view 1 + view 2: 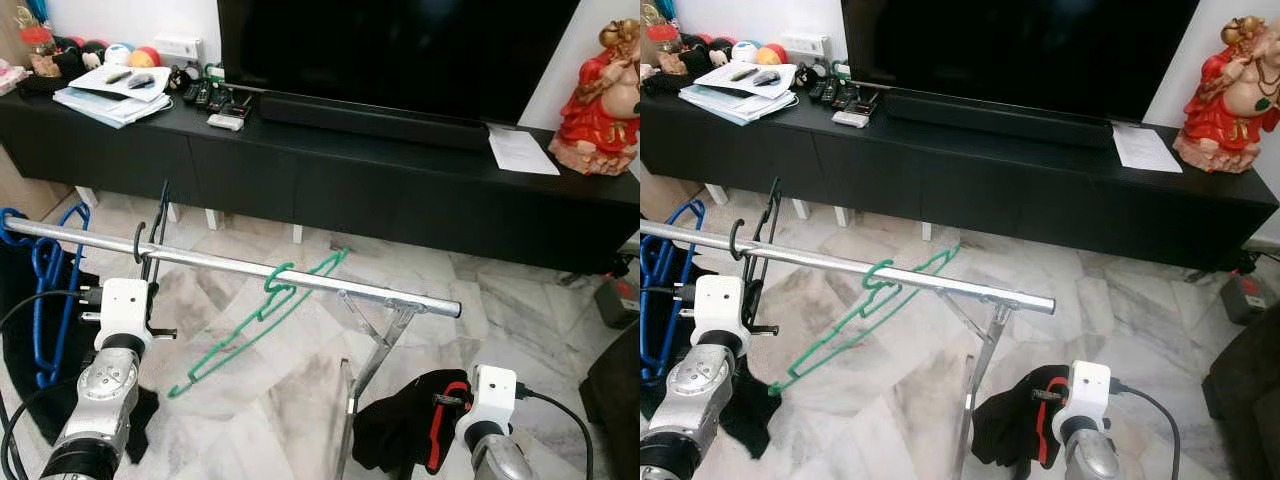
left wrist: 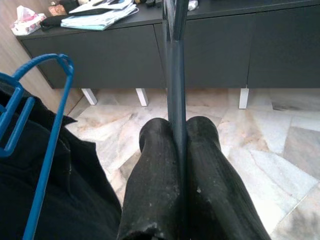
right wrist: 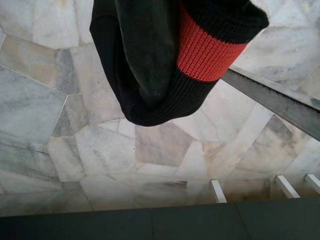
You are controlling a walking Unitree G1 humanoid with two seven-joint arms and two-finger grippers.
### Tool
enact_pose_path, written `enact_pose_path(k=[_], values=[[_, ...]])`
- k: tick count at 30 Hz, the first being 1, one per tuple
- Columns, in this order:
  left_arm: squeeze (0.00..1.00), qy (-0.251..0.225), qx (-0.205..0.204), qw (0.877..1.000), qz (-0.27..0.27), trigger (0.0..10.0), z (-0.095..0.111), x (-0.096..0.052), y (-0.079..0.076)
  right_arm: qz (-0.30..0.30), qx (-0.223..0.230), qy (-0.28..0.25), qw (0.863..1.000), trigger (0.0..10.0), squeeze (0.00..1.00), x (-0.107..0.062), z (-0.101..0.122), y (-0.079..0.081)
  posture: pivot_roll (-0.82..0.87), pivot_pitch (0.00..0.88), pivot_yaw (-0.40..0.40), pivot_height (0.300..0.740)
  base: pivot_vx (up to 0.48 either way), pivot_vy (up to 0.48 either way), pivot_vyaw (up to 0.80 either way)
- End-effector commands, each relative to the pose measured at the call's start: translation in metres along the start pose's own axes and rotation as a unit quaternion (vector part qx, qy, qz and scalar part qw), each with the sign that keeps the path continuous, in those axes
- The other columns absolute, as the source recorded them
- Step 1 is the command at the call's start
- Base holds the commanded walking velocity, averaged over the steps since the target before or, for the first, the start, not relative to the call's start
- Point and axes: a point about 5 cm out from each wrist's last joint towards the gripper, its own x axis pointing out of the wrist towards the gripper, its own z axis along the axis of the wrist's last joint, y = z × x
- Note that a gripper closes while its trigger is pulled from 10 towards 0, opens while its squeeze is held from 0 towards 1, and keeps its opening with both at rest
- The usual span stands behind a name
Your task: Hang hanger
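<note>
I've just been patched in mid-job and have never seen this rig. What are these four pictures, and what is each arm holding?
The two wide pictures come from the robot's head, looking down past its two silver arms at a metal rail on a stand, in front of a black TV cabinet. The other two come from cameras on its wrists.

The left gripper is shut on a black hanger, whose hook sits over the rail. A green hanger hangs further along, tilted, and a blue hanger hangs at the rail's left end.

The right gripper is low by the stand, holding a black garment with a red band.
</note>
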Motion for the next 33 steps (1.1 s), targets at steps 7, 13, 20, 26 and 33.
enact_pose_path(k=[7, 13, 20, 26, 33], values=[[0.00, -0.024, 0.013, 0.999, 0.020, 10.0, -0.002, -0.018, 0.021, -0.003, 0.001, -0.008, 1.000, 10.0, 0.00, 0.000, 0.002, -0.001, -0.07, 0.099, -0.051, 0.740, 0.000, 0.000, 0.00], [0.00, -0.023, 0.035, 0.996, 0.073, 10.0, -0.006, -0.028, 0.047, -0.001, 0.000, -0.004, 1.000, 10.0, 0.00, -0.001, 0.000, -0.001, -0.06, 0.102, -0.054, 0.740, 0.000, 0.000, 0.00], [0.00, -0.048, 0.034, 0.996, 0.063, 10.0, 0.005, -0.028, 0.047, 0.001, -0.001, -0.001, 1.000, 10.0, 0.00, -0.001, -0.001, 0.001, -0.06, 0.104, -0.056, 0.740, 0.000, 0.000, 0.00], [0.00, -0.045, 0.046, 0.996, 0.066, 10.0, -0.001, -0.043, 0.046, -0.001, -0.001, -0.002, 1.000, 10.0, 0.00, -0.001, -0.001, -0.001, -0.06, 0.102, -0.052, 0.740, 0.000, 0.000, 0.00], [0.00, 0.004, 0.050, 0.997, 0.050, 10.0, -0.028, -0.071, 0.049, -0.005, -0.001, 0.003, 1.000, 10.0, 0.00, -0.002, -0.003, -0.002, -0.06, 0.104, -0.048, 0.740, 0.000, 0.000, 0.00]])
